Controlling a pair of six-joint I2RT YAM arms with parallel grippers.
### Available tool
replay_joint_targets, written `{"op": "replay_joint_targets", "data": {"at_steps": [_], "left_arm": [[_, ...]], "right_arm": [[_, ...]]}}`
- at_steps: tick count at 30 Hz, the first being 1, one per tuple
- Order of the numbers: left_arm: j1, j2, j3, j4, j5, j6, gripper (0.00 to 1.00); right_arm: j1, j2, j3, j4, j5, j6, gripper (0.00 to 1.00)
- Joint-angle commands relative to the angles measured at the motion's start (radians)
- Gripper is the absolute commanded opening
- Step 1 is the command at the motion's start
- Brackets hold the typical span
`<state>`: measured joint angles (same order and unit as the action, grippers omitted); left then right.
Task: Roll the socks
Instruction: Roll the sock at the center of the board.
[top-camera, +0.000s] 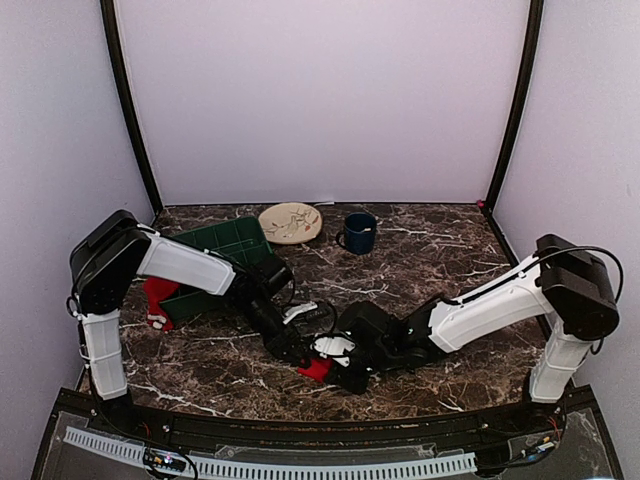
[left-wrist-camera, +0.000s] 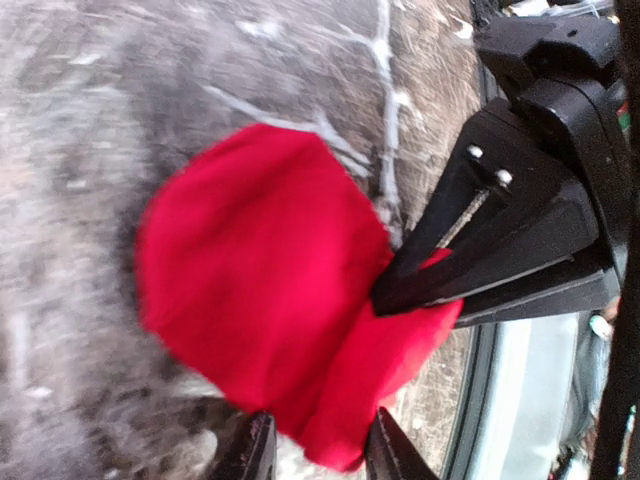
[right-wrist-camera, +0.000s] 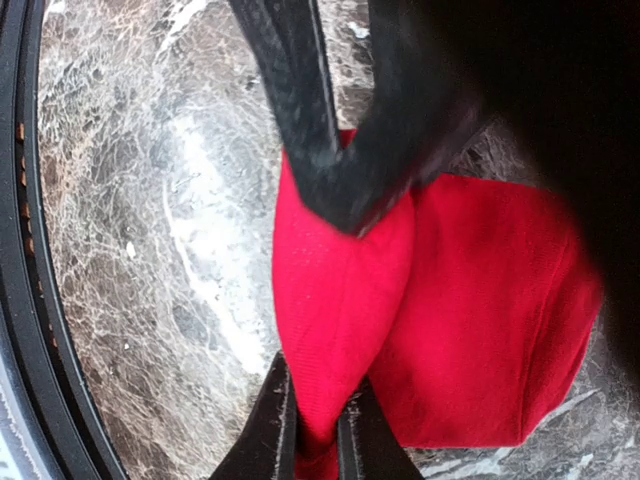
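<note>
Red fabric sock (top-camera: 316, 368) lies on dark marble desk (top-camera: 430, 262); right fingers (right-wrist-camera: 276, 440) pinch its fold, left fingers (left-wrist-camera: 254, 456) straddle it, grip unclear.

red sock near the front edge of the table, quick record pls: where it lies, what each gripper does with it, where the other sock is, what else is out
red sock: bunched on the marble table, near the front edge, between both grippers
right gripper: shut on a fold of the red sock
left gripper: fingers on either side of the sock's other end; grip unclear
second sock: far left, beside the green bin, partly behind the left arm
also out: plate and dark mug at the back
</note>
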<state>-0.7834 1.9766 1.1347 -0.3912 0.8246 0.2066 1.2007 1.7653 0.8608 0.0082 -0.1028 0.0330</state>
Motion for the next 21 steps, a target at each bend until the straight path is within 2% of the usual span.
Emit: {"op": "replay_joint_targets", "data": {"at_steps": [1,7,12,18,21], "left_arm": [[0.019,-0.074,-0.054,0.099,-0.128,-0.055,0.33],[0.024,-0.150,-0.125,0.210,-0.183,-0.098,0.34],[0.024,-0.249,-0.242,0.358,-0.222,-0.117,0.34],[0.016,-0.408,-0.436,0.619,-0.210,-0.088,0.36],[-0.006,-0.443,-0.476,0.669,-0.223,-0.037,0.37]], "right_arm": [[-0.043,0.025,-0.033,-0.019,-0.123,0.042,0.03],[-0.101,0.050,-0.032,-0.013,-0.254,0.080,0.03],[-0.158,0.069,-0.037,0.000,-0.389,0.118,0.03],[-0.206,0.124,-0.022,0.000,-0.537,0.156,0.03],[-0.223,0.145,-0.016,0.005,-0.597,0.174,0.03]]}}
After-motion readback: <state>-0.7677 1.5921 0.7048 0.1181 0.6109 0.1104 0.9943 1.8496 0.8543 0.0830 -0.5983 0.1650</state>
